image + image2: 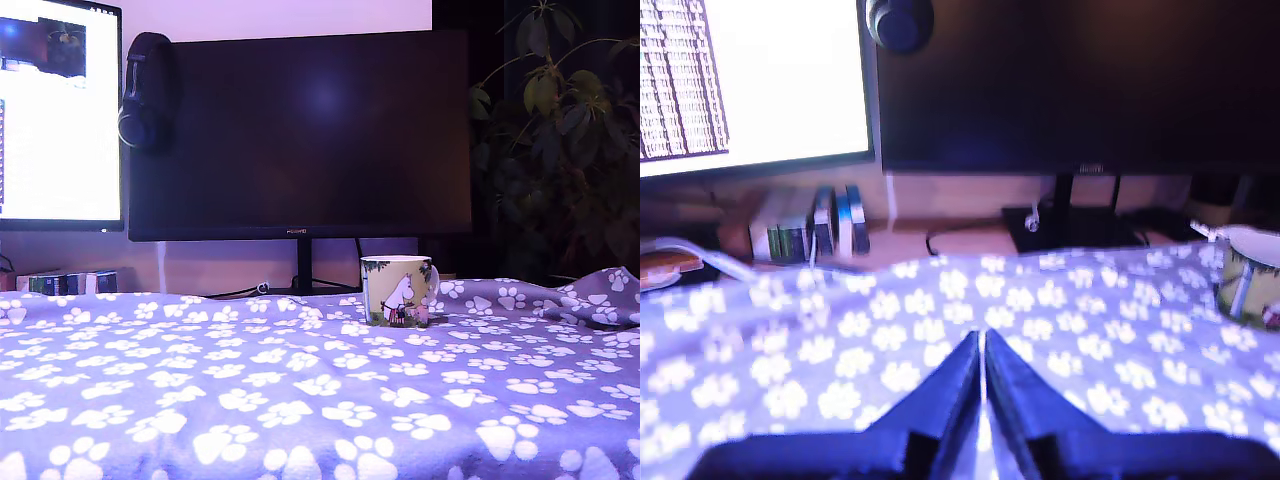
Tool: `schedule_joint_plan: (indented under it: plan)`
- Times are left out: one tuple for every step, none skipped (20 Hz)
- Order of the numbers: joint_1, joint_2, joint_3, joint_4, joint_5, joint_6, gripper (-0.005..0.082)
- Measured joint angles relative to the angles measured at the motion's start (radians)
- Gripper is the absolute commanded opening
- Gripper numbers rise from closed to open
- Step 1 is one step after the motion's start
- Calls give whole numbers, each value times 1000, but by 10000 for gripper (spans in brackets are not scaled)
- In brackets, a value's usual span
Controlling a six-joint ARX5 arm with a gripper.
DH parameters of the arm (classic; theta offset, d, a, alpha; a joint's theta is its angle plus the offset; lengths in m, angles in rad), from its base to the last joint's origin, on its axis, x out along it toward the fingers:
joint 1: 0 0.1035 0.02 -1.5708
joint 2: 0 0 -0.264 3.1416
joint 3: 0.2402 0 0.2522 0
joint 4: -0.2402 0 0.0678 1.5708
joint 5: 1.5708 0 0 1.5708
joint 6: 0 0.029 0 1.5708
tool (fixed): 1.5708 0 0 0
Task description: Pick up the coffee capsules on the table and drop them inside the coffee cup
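Finding one: my gripper (983, 338) has its jaws drawn together with only a hairline slit between them. Nothing is clamped there. It sits well clear of the tabletop (200, 400), above bare paw-print cloth. The exterior view does not show my arm at all.

Finding two: the coffee cup (398, 290) stands upright on the tabletop, towards the exterior view's right, in front of the dark monitor (300, 130). In the wrist view it lies well apart from my gripper, off to one side. Its inside is hidden from both cameras, so I cannot tell whether anything lies in it.

Finding three: no coffee capsules are visible in either view, on the cloth or elsewhere. A fold near the plant (570, 130) could hide something.

Assessment: progress cannot be confirmed. Either the capsules are out of view or they are inside the cup. I judge that none is in hand and that a capsule must be located before any grasp.
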State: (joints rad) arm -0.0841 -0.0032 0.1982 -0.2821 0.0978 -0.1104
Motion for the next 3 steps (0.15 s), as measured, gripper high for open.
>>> schedule_joint_plan:
  plan:
    - [0,0,-1,-4,1,0,-20]
    - [0,0,-2,-1,-1,0,-20]
    - [0,0,-2,-1,-2,0,-21]
